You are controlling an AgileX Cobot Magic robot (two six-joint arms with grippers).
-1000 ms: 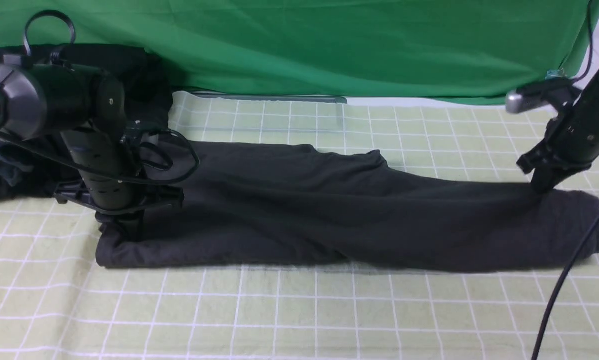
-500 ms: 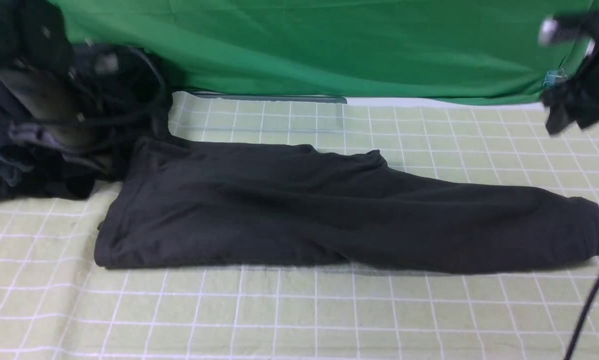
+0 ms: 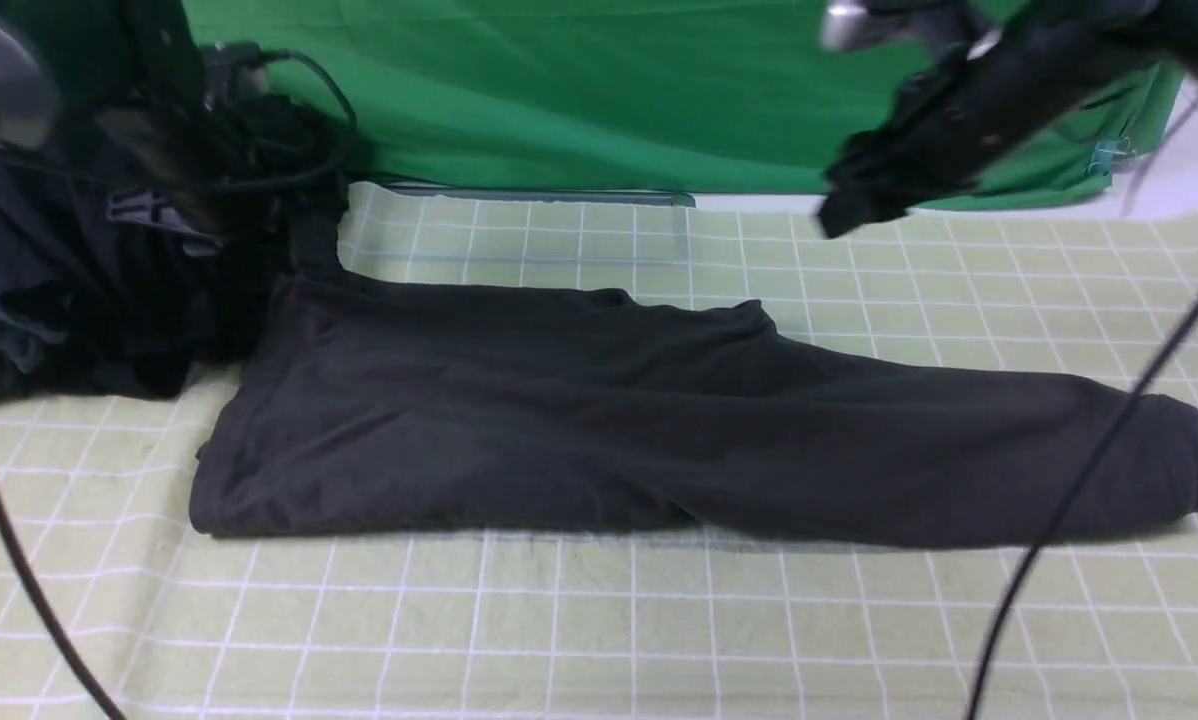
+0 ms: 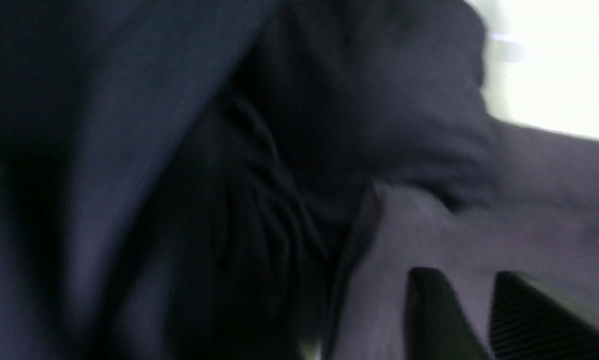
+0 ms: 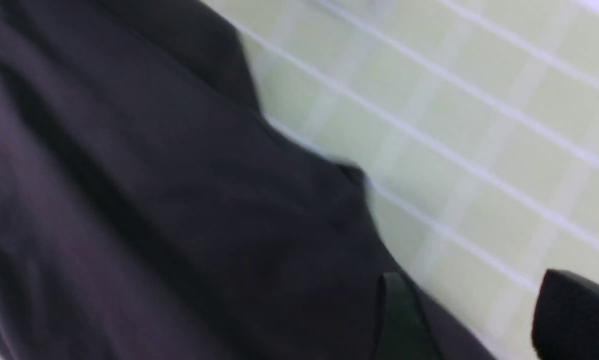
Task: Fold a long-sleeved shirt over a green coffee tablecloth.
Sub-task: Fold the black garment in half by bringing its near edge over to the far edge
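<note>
The long-sleeved shirt (image 3: 659, 430) lies folded into a long charcoal band across the green coffee tablecloth (image 3: 599, 620), reaching from left to far right. My right gripper (image 3: 844, 215) hangs high above the cloth behind the shirt's middle. It is open and empty, and the right wrist view shows the shirt (image 5: 129, 200) and the grid cloth (image 5: 479, 125) past its fingers (image 5: 397, 315). My left arm (image 3: 149, 130) is raised at the far left over dark clothing. The left gripper (image 4: 467, 285) has its fingers apart, nothing between them, with blurred dark fabric beyond.
A blacker heap of clothing (image 3: 59, 300) with a grey-blue part lies at the left edge, touching the shirt's left end. A plain bright green cloth (image 3: 609, 90) hangs along the back. Black cables cross the front left (image 3: 19, 570) and front right (image 3: 1079, 480).
Both grippers let go of the shirt's ends and rose. The left arm went back over the dark heap; the right swung up and leftward. The shirt stays flat.
</note>
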